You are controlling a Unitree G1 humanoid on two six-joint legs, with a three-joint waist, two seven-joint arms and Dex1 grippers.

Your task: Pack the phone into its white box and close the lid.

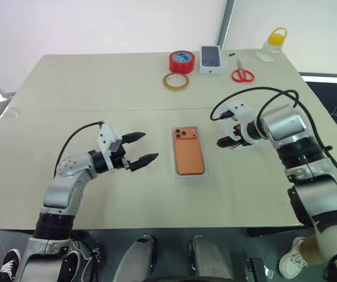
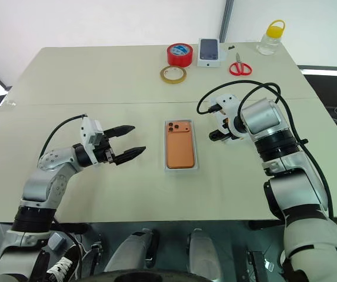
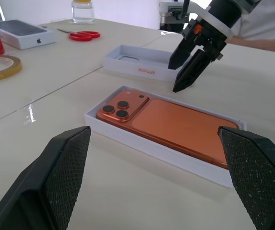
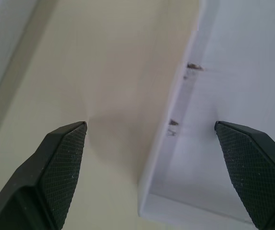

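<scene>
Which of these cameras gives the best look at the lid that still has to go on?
The left wrist view: the lid lies open side up behind the phone, its rim and printed side wall clear. The right wrist view shows one corner between the open right gripper's fingers. In the head views, the right arm hides it.

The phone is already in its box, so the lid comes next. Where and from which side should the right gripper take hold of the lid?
Probably by one long wall, from above. The lid lies open side up, beside the white box that holds the phone, so its thin raised rim is the only graspable edge. The right gripper already hangs open, straddling that wall, one finger inside and one outside.
</scene>
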